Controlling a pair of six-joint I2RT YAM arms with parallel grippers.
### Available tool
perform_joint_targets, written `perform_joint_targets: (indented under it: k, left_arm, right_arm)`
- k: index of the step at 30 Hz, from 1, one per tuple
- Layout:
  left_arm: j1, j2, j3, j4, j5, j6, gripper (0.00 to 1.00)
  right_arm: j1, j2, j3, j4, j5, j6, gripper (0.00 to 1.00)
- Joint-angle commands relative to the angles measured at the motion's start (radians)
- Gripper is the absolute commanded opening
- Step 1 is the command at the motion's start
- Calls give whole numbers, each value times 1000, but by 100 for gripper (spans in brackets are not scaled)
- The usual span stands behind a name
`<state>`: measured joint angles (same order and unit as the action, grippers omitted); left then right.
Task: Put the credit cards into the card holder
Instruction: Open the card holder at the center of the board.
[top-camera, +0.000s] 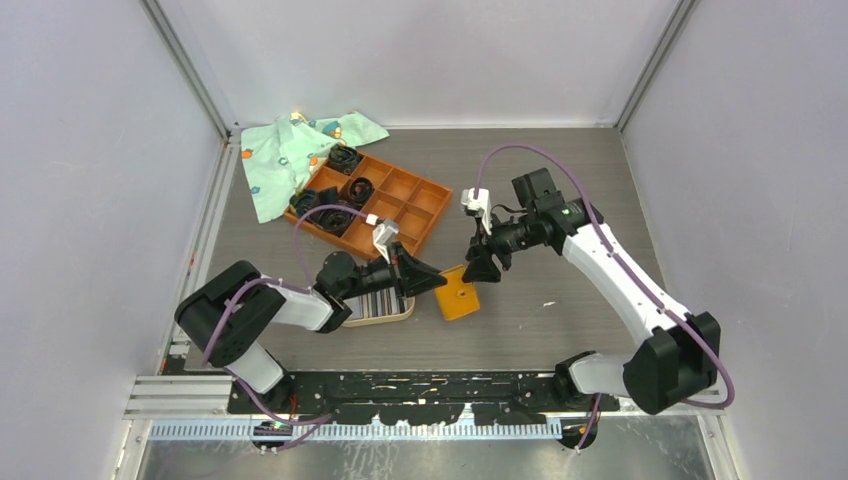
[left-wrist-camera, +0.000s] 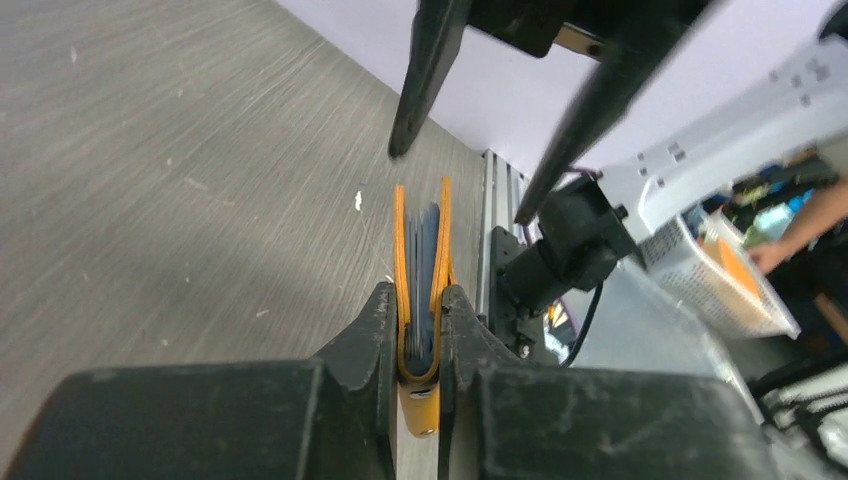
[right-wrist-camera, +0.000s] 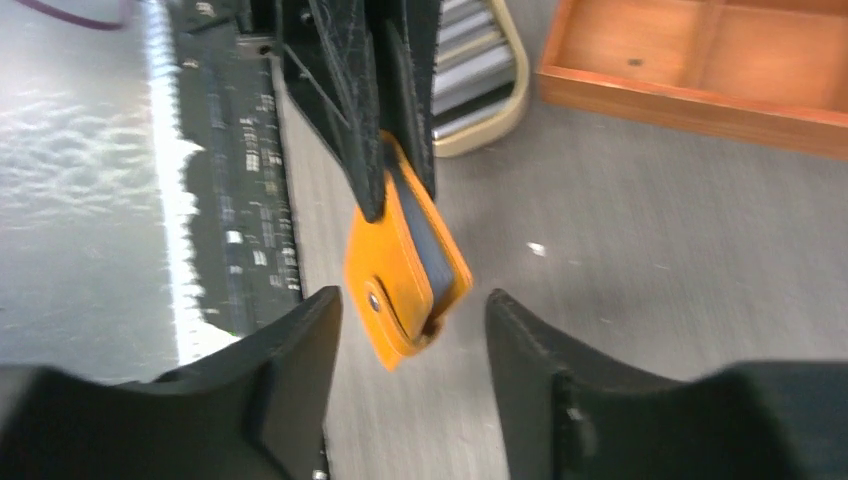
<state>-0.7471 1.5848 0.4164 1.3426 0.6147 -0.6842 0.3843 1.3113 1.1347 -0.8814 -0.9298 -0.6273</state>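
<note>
My left gripper (top-camera: 437, 281) is shut on the folded orange card holder (top-camera: 460, 296) and holds it well above the table. In the left wrist view the holder (left-wrist-camera: 401, 250) stands edge-on between my pads, with thin grey card edges (left-wrist-camera: 426, 255) inside it. My right gripper (top-camera: 483, 267) is open just to the right of the holder, its fingers apart on either side of the holder's snap end (right-wrist-camera: 400, 280), not touching it. More striped credit cards (top-camera: 374, 305) lie in the oval dish under my left arm.
An orange-brown compartment tray (top-camera: 421, 190) with black items stands behind the arms; its wall shows in the right wrist view (right-wrist-camera: 690, 100). A patterned green cloth (top-camera: 285, 155) lies at the back left. The tan-rimmed oval dish (top-camera: 407, 314) sits beside the holder.
</note>
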Motion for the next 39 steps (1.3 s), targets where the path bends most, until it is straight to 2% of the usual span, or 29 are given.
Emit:
perform_joint_targets:
  k: [1, 4, 7, 9, 10, 15, 22, 27, 39]
  left_arm:
    - [-11, 4, 24, -42, -201, -204, 0]
    - [-42, -46, 58, -337, -350, -278, 0]
    - [-93, -128, 165, -693, -467, -266, 0]
    - [-127, -145, 220, -822, -521, -248, 0]
    - [-140, -141, 240, -848, -525, -245, 0]
    - [-154, -86, 280, -842, -484, -271, 0]
    - [-158, -81, 291, -843, -484, -272, 0]
    - [-158, -78, 285, -829, -482, -289, 0]
    - [-158, -71, 266, -777, -490, -339, 0]
  right_arm:
    - [-16, -129, -26, 114, 206, 11, 68]
    - [-16, -197, -116, 90, 146, -172, 75]
    - [-16, -205, -207, -31, 25, -543, 76]
    - [-5, -193, -248, -56, 23, -702, 77]
    - [4, -190, -260, -39, 44, -719, 77]
    - [40, -193, -306, 98, 130, -650, 68]
    - [70, -190, -335, 196, 248, -602, 55]
    - [112, -172, -355, 215, 258, -614, 51]
    - [230, -114, -400, 332, 396, -571, 48]
